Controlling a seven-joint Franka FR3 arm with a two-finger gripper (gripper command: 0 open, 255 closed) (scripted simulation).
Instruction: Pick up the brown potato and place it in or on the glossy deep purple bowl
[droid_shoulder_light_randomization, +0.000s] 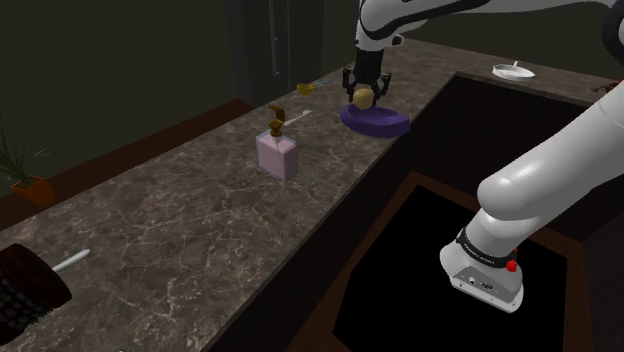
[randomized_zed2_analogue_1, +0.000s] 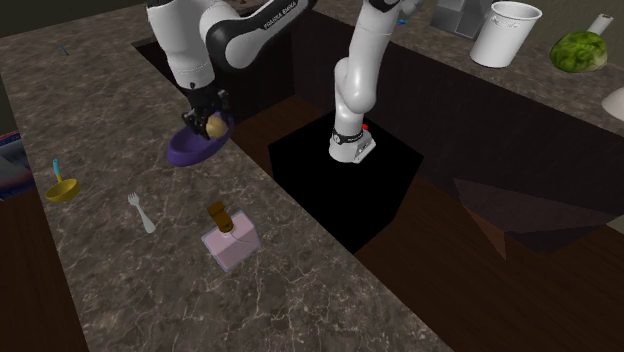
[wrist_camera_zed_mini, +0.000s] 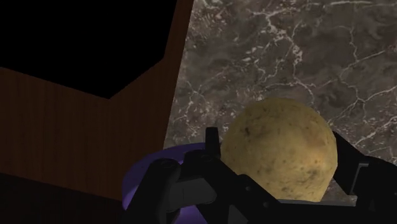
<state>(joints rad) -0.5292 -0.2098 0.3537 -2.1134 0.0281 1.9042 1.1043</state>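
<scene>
Potato (droid_shoulder_light_randomization: 362, 96) first: it is off the counter and clasped between the two black fingers of the gripper (droid_shoulder_light_randomization: 364, 99), which hangs in the upper middle of the shoulder view, just above the purple bowl (droid_shoulder_light_randomization: 385, 122). In the second exterior view the same group sits in the upper left, the potato (randomized_zed2_analogue_1: 215, 126) close over the bowl (randomized_zed2_analogue_1: 188, 150) and toward the rim on that picture's right. So the pick-up looks done. What is left, by my judgement, is a short descent, perhaps a small shift toward the bowl's middle, and then letting go; I cannot tell whether the potato is squarely over the hollow or nearer the edge. The wrist view shows the potato (wrist_camera_zed_mini: 280, 149) as a rounded, nearly ball-shaped lump, tan-yellow with darker brown speckles and a matt, slightly rough skin, pinched on both sides by the gripper (wrist_camera_zed_mini: 280, 162). Beside one finger a curved strip of the bowl (wrist_camera_zed_mini: 135, 181) shows, smooth and violet with a faint sheen; from outside it reads as a shallow, wide oval dish rather than a deep one. The counter (droid_shoulder_light_randomization: 180, 200) is dark polished stone with pale veins, edged by a brown wood-grained panel with a black area next to it. A pale pink square bottle (droid_shoulder_light_randomization: 277, 155) with a brown pump stands well apart from the bowl.
</scene>
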